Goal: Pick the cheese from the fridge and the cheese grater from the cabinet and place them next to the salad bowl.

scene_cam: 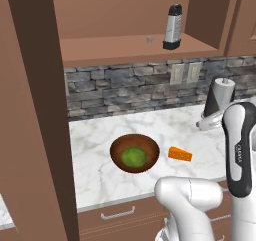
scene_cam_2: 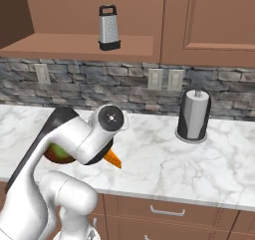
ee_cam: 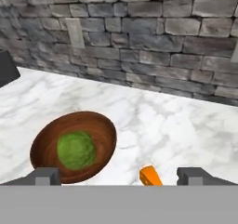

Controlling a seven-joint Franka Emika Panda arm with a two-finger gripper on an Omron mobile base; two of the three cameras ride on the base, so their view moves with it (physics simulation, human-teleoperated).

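The salad bowl (scene_cam: 117, 152) (ee_cam: 100, 125) is a brown wooden bowl with green leaves, standing on the marble counter. The cheese (scene_cam: 180, 154) (scene_cam_2: 113, 159) (ee_cam: 149, 175), an orange wedge, lies on the counter just right of it, a little apart. In the right base view my arm hides most of the bowl (scene_cam_2: 57, 154). My gripper (ee_cam: 120, 176) hovers open above the counter, with the bowl's near rim and the cheese between its fingertips (ee_cam: 44, 175); nothing is held. The cheese grater (scene_cam: 173, 27) (scene_cam_2: 109, 28) stands upright on the open cabinet shelf (scene_cam: 125, 50) (scene_cam_2: 74, 45). The fridge is out of view.
A dark-grey paper-towel cylinder (scene_cam: 219, 97) (scene_cam_2: 194, 115) stands at the counter's right rear. A stone backsplash with outlets (scene_cam: 185, 73) (scene_cam_2: 166, 79) runs behind. Brown drawers (scene_cam: 117, 214) (scene_cam_2: 167, 211) sit below the counter edge. A wooden panel (scene_cam: 30, 135) walls the left.
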